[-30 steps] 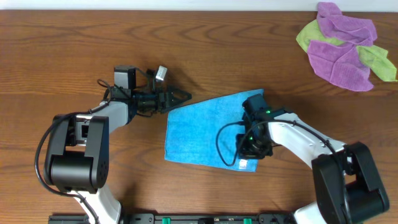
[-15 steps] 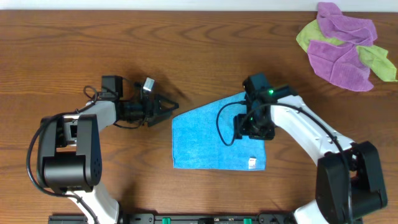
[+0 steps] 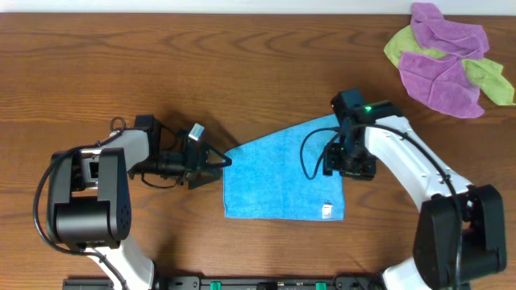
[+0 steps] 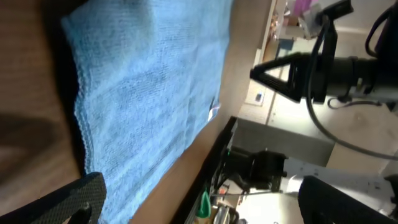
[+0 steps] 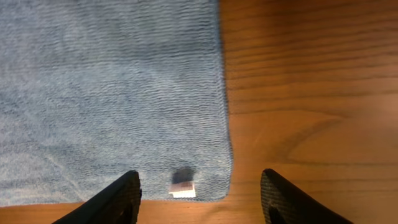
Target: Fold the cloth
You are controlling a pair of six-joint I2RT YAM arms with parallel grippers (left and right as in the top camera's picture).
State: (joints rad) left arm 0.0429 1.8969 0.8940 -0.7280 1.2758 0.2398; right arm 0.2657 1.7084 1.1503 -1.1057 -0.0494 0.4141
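Right end effector [image 5: 199, 190] shifted right, over cloth [image 3: 274, 181] edge | left end effector [image 3: 220, 159] beside cloth | both spread, empty

the overhead view looks straight down from high above the whole table [image 3: 258, 64]; the left wrist view sits low and tilted, skimming over the cloth [image 4: 143, 93] toward the right arm [image 4: 348, 68]. the right wrist view looks down from close above the cloth's tag [image 5: 182, 190] corner; all three share the cloth.

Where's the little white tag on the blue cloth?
Overhead, the white tag sits on the blue cloth's front edge near its right corner, just below the right gripper.
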